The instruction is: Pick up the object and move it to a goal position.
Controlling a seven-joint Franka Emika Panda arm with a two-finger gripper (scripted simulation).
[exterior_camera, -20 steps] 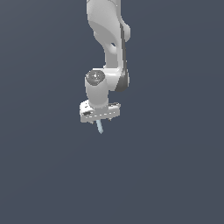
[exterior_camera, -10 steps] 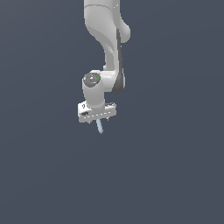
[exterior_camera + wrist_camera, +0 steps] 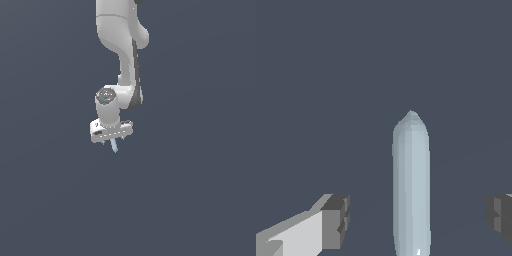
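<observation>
In the exterior view, the white arm (image 3: 122,45) reached down from the top of the picture and ended in the claw (image 3: 111,134), whose broad pale body sat crosswise under the round wrist joint. The object (image 3: 115,146), a slim pale-blue piece, stuck out from beneath the claw, near the middle of its width, and pointed downward with a slight lean toward the exterior view's right. Only its lower part showed there; the upper part was hidden behind the claw body. All around was plain dark grey-blue, so it could not be told whether the piece rested on a desk or hung clear of one.

The wrist view showed the object (image 3: 411,185) lengthwise, its rounded, tapered tip pointing away from the camera and its near end cut off by the picture's edge. It lay between the two dark-padded fingers (image 3: 335,222), somewhat closer to the one at the picture's left edge. Bare background showed on both sides of it, so the jaws stood wide, with neither pad seen touching the piece.
</observation>
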